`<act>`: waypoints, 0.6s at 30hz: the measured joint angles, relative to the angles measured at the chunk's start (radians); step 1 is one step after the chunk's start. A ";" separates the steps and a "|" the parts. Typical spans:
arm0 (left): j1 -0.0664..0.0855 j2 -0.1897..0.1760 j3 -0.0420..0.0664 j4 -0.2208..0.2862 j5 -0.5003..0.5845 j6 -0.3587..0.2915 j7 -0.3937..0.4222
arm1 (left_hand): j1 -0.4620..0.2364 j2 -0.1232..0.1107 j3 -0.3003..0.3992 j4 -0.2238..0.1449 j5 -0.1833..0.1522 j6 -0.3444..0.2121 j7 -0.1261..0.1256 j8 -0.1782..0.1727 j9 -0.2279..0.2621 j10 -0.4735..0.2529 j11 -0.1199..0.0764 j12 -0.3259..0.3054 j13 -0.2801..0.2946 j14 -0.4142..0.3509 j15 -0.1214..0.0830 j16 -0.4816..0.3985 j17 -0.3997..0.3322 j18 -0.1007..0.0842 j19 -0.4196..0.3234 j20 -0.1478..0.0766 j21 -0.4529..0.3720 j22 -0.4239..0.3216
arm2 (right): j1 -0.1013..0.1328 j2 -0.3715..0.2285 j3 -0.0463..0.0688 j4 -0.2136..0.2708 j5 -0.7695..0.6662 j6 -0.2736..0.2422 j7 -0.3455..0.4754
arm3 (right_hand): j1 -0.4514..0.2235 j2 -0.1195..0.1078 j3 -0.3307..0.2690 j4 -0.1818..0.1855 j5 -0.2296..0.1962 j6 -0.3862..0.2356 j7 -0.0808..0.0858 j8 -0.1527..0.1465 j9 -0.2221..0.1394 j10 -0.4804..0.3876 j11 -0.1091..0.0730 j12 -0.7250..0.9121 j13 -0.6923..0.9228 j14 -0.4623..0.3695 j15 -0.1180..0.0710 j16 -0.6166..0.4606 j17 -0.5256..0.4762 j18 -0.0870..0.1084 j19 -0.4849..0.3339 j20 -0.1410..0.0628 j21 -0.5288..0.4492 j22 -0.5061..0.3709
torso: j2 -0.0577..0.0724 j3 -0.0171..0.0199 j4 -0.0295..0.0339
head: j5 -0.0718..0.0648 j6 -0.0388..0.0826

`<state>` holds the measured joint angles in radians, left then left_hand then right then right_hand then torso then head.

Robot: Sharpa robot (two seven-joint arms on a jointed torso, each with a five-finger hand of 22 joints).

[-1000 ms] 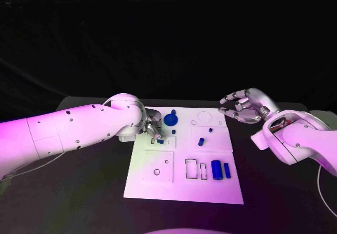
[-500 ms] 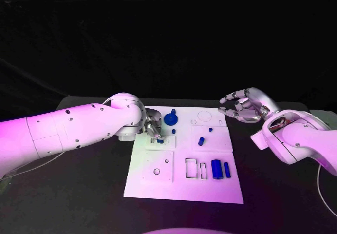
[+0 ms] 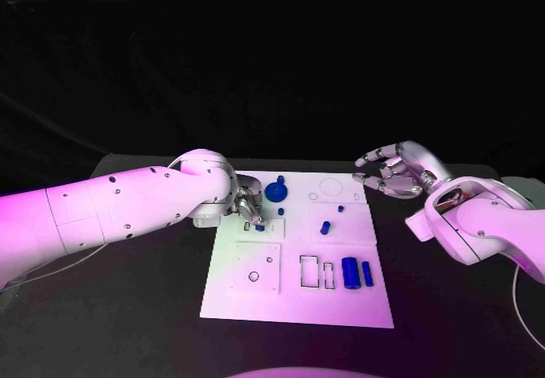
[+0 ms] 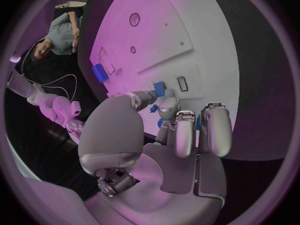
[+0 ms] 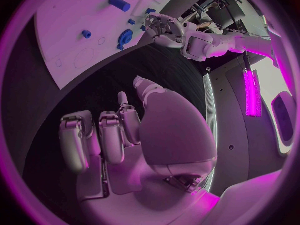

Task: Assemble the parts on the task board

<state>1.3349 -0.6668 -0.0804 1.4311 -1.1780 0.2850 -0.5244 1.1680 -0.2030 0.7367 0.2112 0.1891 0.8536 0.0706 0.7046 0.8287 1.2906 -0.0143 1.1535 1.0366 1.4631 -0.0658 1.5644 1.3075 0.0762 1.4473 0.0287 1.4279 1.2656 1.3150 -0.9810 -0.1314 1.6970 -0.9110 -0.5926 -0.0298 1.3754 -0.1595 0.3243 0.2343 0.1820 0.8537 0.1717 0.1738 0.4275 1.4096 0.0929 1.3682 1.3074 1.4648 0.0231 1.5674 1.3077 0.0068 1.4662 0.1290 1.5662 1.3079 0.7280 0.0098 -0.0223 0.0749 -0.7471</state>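
Observation:
The white task board (image 3: pixel 298 293) lies mid-table. My left hand (image 3: pixel 246 206) hangs over its far left part, fingers bent down beside a small blue block (image 3: pixel 260 228) next to a slot. In the left wrist view the left hand (image 4: pixel 181 135) shows bits of blue between its fingertips; the block (image 4: pixel 160 89) lies just beyond them, and a grip cannot be made out. A round blue part (image 3: pixel 276 191), three short pegs (image 3: pixel 325 228) and two cylinders (image 3: pixel 351 273) sit on the board. My right hand (image 3: pixel 392 175) hovers off the far right corner, fingers apart and holding nothing.
Empty cutouts mark the board: a ring outline (image 3: pixel 331 187) at the far right, rectangular slots (image 3: pixel 309 270) beside the cylinders, a small hole (image 3: pixel 253 277) at the near left. Black table (image 3: pixel 136 299) surrounds the board. The right wrist view shows the board (image 5: pixel 75 20) and left hand (image 5: pixel 164 27) ahead.

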 measured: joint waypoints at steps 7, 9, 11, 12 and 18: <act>0.001 0.008 -0.003 -0.010 0.002 0.002 -0.003 | -0.001 -0.001 0.000 0.000 0.009 0.002 -0.001 0.002 0.000 0.000 0.000 0.007 0.006 0.004 -0.004 0.000 0.000 0.000 0.001 -0.001 0.000 0.000 | 0.000 -0.002 0.000 0.001 0.000 0.000 0.000 | 0.000 0.000 0.000 0.000 0.000 0.000 0.000 0.000 0.000 0.000 0.000 0.000 0.000 0.000 0.000 0.000 0.000 0.000 0.000 0.000 0.000 0.000 | 0.000 -0.0001 -0.0002 | -0.002 -0.003; 0.001 0.010 -0.003 -0.012 0.003 0.004 -0.004 | -0.003 -0.003 0.000 0.000 0.012 0.002 -0.001 0.002 0.001 0.004 -0.004 0.008 0.009 0.004 -0.004 0.000 0.000 0.000 0.004 -0.004 0.000 0.001 | 0.000 -0.002 0.000 0.001 0.000 0.000 0.000 | 0.000 0.000 0.000 0.000 0.000 0.000 0.000 0.000 0.000 0.000 0.000 0.000 0.000 0.000 0.000 0.000 0.000 0.000 0.000 0.000 0.000 0.000 | 0.000 0.0000 0.0000 | -0.002 -0.005; 0.001 0.011 -0.003 -0.013 0.004 0.006 -0.005 | -0.007 0.000 0.000 0.000 0.019 0.002 -0.002 0.002 0.003 0.004 -0.004 0.008 0.009 0.004 -0.004 0.000 0.000 0.000 0.004 -0.004 0.000 0.003 | 0.000 -0.002 0.000 0.001 0.000 0.000 0.000 | 0.000 0.000 0.000 0.000 0.000 0.000 0.000 0.000 0.000 0.000 0.000 0.000 0.000 0.000 0.000 0.000 0.000 0.000 0.000 0.000 0.000 0.000 | 0.000 0.0000 0.0000 | -0.002 -0.005; 0.001 0.011 -0.003 -0.014 0.004 0.007 -0.005 | -0.011 0.000 0.000 0.000 0.020 0.006 -0.005 0.002 0.004 0.004 -0.004 0.008 0.009 0.004 -0.004 0.000 0.000 0.000 0.004 -0.004 0.000 0.003 | 0.000 -0.002 0.000 0.001 0.000 0.000 0.000 | 0.000 0.000 0.000 0.000 0.000 0.000 0.000 0.000 0.000 0.000 0.000 0.000 0.000 0.000 0.000 0.000 0.000 0.000 0.000 0.000 0.000 0.000 | 0.000 0.0000 0.0001 | -0.002 -0.006; 0.002 0.014 -0.004 -0.018 0.007 0.012 -0.006 | -0.012 -0.001 0.000 0.000 0.027 0.009 -0.005 0.002 0.008 0.007 0.000 0.008 0.012 0.004 -0.004 0.000 0.000 0.000 0.004 -0.004 0.000 0.003 | -0.001 -0.002 0.000 0.002 0.000 0.000 0.000 | 0.000 0.000 0.000 0.000 0.000 0.000 0.000 0.000 0.000 0.000 0.000 0.000 0.000 0.000 0.000 0.000 0.000 0.000 0.000 0.000 0.000 0.000 | -0.001 0.0002 0.0006 | -0.002 -0.009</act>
<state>1.3364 -0.6527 -0.0840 1.4128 -1.1711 0.2971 -0.5306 1.1560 -0.2043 0.7367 0.2112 0.2162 0.8622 0.0655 0.7069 0.8367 1.2978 -0.0143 1.1619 1.0489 1.4669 -0.0696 1.5644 1.3074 0.0762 1.4509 0.0251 1.4279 1.2686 1.3144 -0.9835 -0.1314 1.6987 -0.9109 -0.5926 -0.0295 1.3754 -0.1595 0.3243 0.2343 0.1820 0.8537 0.1717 0.1738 0.4275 1.4096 0.0929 1.3682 1.3073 1.4648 0.0231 1.5674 1.3076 0.0068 1.4662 0.1290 1.5662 1.3077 0.7271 0.0100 -0.0218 0.0728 -0.7565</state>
